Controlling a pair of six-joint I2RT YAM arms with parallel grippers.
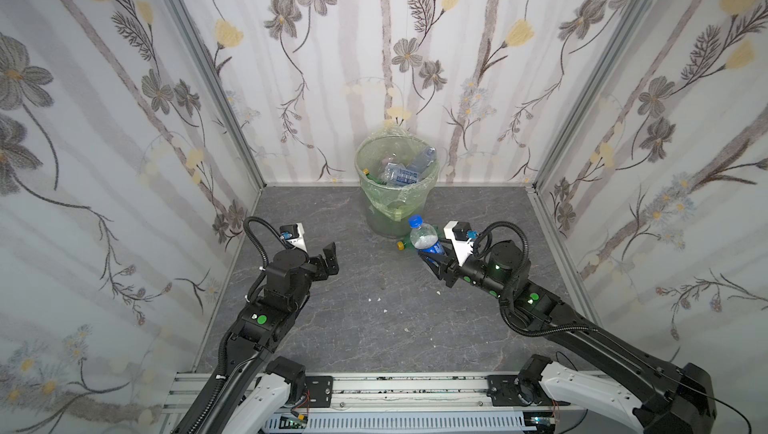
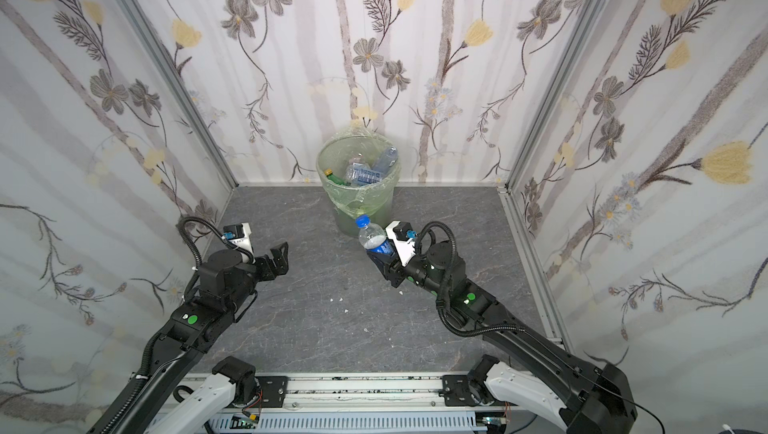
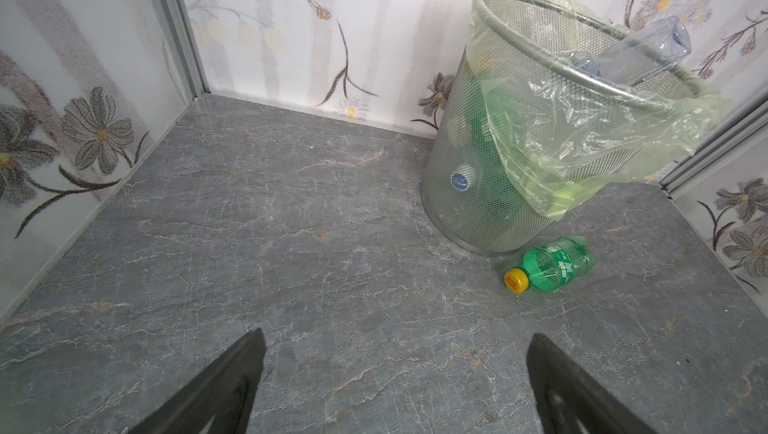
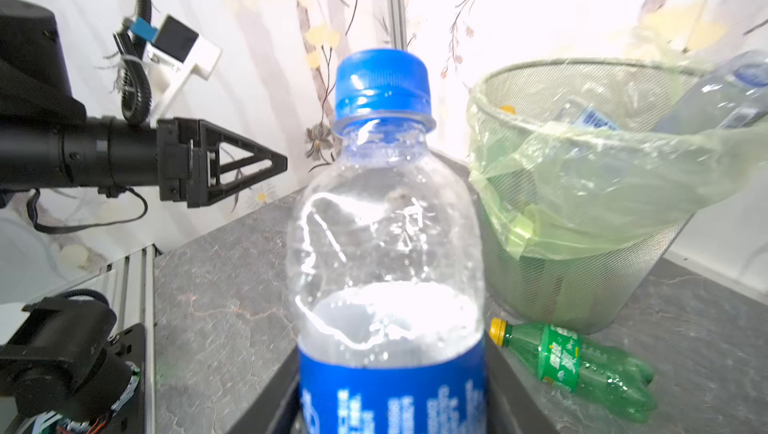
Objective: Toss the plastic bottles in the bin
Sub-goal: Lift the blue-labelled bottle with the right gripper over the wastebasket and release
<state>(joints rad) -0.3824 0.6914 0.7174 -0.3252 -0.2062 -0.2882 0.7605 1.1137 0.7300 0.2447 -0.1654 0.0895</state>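
**Plastic bottles [image 1: 399,174] heaped in the bin [image 1: 384,222], one more pinched, one left loose**

Two arms are seen in both top views. On the right, the arm is stretched forward with its wrist turned inward. The right claw [image 1: 434,255] is pinched on the blue label of a clear bottle [image 4: 386,244]. Its blue cap [image 1: 415,220] is pointed away from the wrist, toward the bin, and the bottle is carried just in front of the bin's base. On the left, the arm is reached forward, well apart from the bin. The left claw [image 3: 397,340] is spread wide with nothing between its fingers and is held level above the grey marbled worktop [image 1: 374,319].

Outside the bin, two bottles are counted: the clear bottle in the right claw and a green bottle [image 3: 557,263] with a yellow cap. The green bottle is laid on its side on the worktop, just beside the bin's foot.

Inside the bin, at least four are made out from above. One clear bottle is leaned against the rim. A crushed blue-labelled one, another clear one and a green one with a yellow cap are also seen. More green shapes are seen through the mesh wall, but the full count cannot be told.

One bin is present, lined with a pale green bag [image 3: 582,153] folded over its rim.
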